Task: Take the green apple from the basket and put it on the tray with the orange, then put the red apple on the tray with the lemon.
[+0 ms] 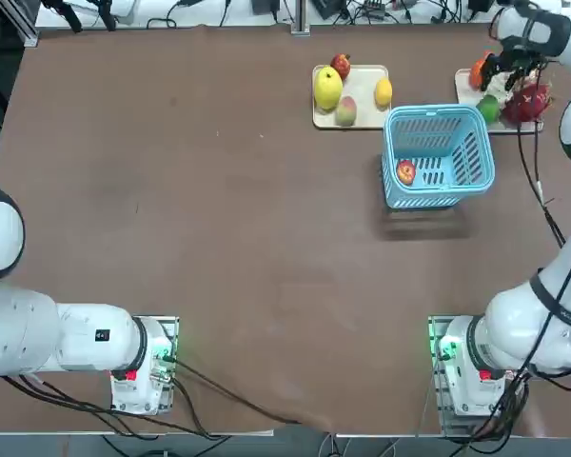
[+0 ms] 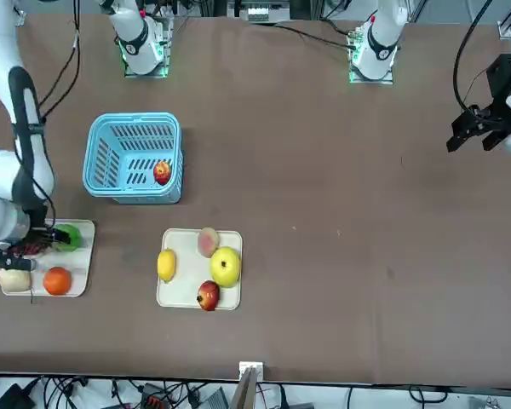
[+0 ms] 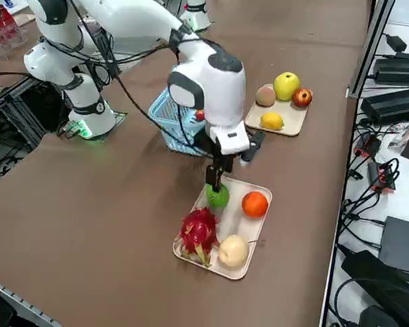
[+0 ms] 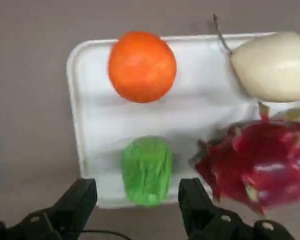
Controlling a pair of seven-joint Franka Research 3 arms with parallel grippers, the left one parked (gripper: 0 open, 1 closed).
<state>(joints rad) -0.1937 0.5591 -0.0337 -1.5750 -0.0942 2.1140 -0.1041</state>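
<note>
- The desk (image 1: 219, 238) is brown; only the top and front views take in all of it, with both trays and the basket in one picture.
- The basket (image 1: 438, 157) stands between the two trays. The top and front views look into it and show the red apple (image 2: 162, 173) lying on its floor against one wall; in the side view the arm hides most of it.
- The orange's tray (image 4: 90, 125) holds four fruits. The wrist view shows their layout best: the orange (image 4: 142, 66) and a pale fruit (image 4: 277, 65) along one side, the green apple (image 4: 147, 170) and a dragon fruit (image 4: 260, 165) along the other.
- The lemon's tray (image 2: 183, 294) shows unobstructed in the front view, carrying the lemon (image 2: 166, 265), a bigger yellow fruit, a peach-like fruit and a dark red fruit.
- The right tool (image 4: 137, 200) hangs over the orange's tray, above the green apple. The wrist view shows its fingers (image 4: 77, 202) spread wide with the apple between them, lying on the tray near its edge, gripped by neither. In the top view the wrist covers part of this tray.
- The green apple shows partly past the arm in the front view; the side view shows it resting on the tray under the fingers.
</note>
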